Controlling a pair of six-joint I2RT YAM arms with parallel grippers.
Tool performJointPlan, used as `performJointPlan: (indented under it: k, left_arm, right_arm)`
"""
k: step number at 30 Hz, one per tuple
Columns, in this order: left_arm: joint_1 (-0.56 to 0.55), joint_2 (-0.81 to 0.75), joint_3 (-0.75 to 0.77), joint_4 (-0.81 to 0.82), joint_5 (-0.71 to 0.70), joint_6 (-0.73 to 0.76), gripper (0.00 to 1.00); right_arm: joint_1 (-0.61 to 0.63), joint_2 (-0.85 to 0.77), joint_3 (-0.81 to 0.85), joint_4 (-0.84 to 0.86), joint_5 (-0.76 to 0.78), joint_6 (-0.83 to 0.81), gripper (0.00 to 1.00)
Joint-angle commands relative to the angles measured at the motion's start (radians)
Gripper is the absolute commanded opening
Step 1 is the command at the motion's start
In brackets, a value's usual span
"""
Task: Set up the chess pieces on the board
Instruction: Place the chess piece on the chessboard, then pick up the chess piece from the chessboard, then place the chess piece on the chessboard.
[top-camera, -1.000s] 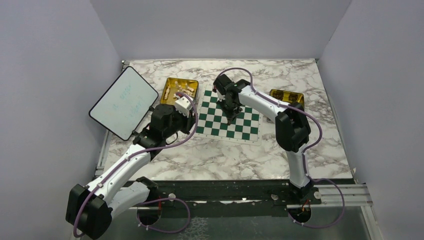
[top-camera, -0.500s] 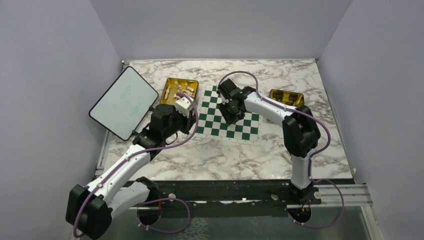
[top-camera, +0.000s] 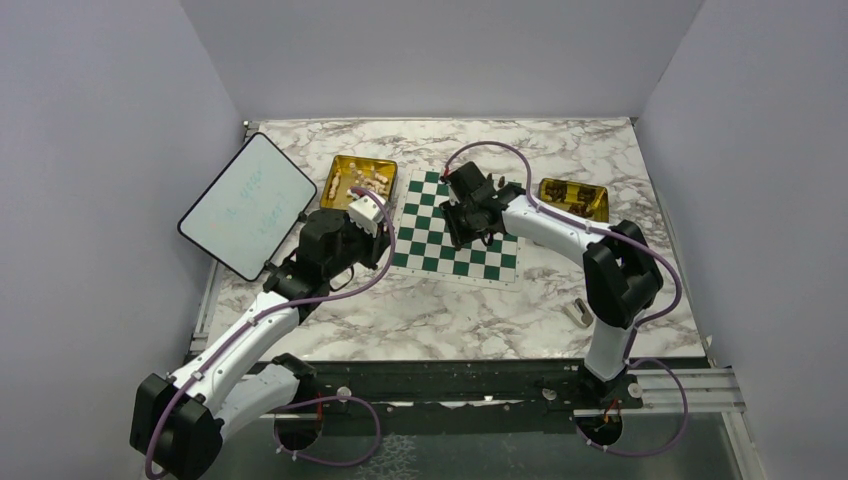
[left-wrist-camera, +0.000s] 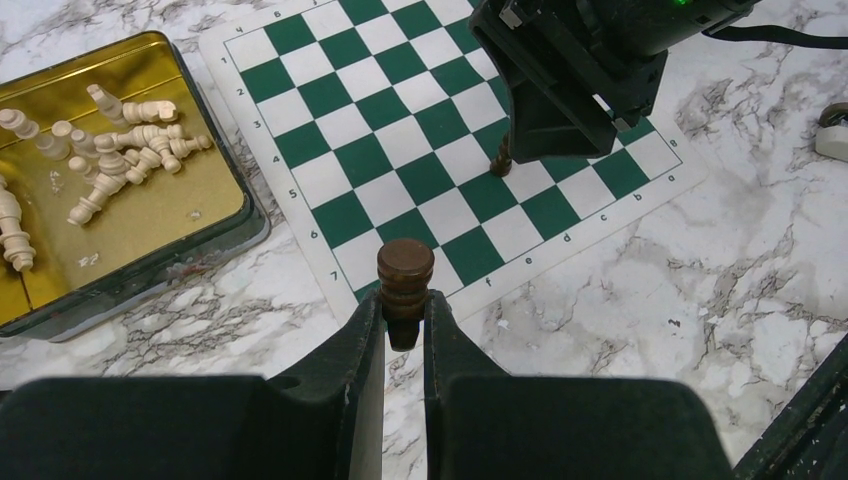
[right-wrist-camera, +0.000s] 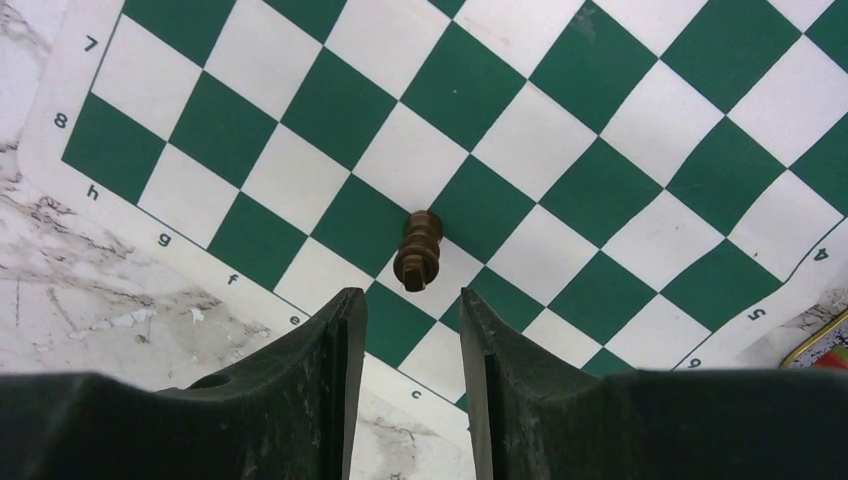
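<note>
The green and white board (top-camera: 430, 255) lies mid-table. My left gripper (left-wrist-camera: 405, 300) hovers at the board's (left-wrist-camera: 400, 130) near left corner, shut on a dark brown chess piece (left-wrist-camera: 405, 270) held upside down between its fingertips. In the top view this gripper (top-camera: 385, 250) sits at the board's left edge. My right gripper (right-wrist-camera: 405, 300) stands open above the board (right-wrist-camera: 600, 120), apart from a dark brown piece (right-wrist-camera: 418, 250) that stands alone on a white square near the edge. The left wrist view shows that piece (left-wrist-camera: 500, 158) just under the right gripper (left-wrist-camera: 535, 145).
A gold tray (left-wrist-camera: 215, 240) of several cream pieces (left-wrist-camera: 120, 150) lies left of the board. A second gold tray (top-camera: 573, 197) with dark pieces lies to its right. A white tablet (top-camera: 247, 205) leans at far left. A small grey-beige block (top-camera: 578, 313) lies near the right arm.
My right gripper has opened and left the dark piece standing on the board; its arm has swung to the right. The left arm has held still.
</note>
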Motion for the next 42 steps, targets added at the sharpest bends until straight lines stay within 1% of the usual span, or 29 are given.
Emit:
performJointPlan:
  k: [1,12,15,19,23,24,28,32,37,42]
  left_arm:
    - [-0.003,-0.012,-0.009,0.006,0.029,0.013,0.0]
    - [-0.003,-0.013,-0.01,0.002,0.027,0.019,0.0]
    - [-0.003,-0.012,-0.011,0.005,0.03,0.019,0.0]
    - [-0.003,-0.013,-0.012,-0.002,0.025,0.019,0.0]
    - [-0.003,-0.019,-0.012,-0.002,0.023,0.023,0.0]
    - [-0.003,-0.02,-0.011,-0.003,0.021,0.022,0.0]
    - [-0.003,-0.029,-0.013,-0.002,0.024,0.023,0.0]
    - [-0.003,-0.027,-0.013,0.004,0.04,0.018,0.0]
    - [-0.003,-0.022,-0.012,0.004,0.055,0.013,0.0]
    - [-0.003,-0.026,-0.013,0.003,0.056,0.012,0.0]
  right_arm:
    - [-0.005,0.011,-0.002,0.051,0.019,0.004,0.43]
    - [-0.006,0.052,0.005,0.072,0.049,-0.007,0.42]
    - [-0.006,0.066,0.011,0.072,0.049,-0.007,0.39]
    - [-0.006,0.067,0.011,0.08,0.053,-0.006,0.31]
    - [-0.005,0.047,0.027,0.067,0.065,-0.01,0.13]
    - [-0.005,0.041,0.037,0.055,0.069,-0.012,0.11]
    - [-0.007,0.013,0.094,0.003,0.129,-0.021,0.1]
    - [-0.044,0.025,0.163,-0.02,0.129,-0.035,0.09]
    - [-0.116,0.106,0.289,-0.075,0.095,-0.062,0.09]
    - [-0.16,0.212,0.435,-0.136,0.085,-0.085,0.09]
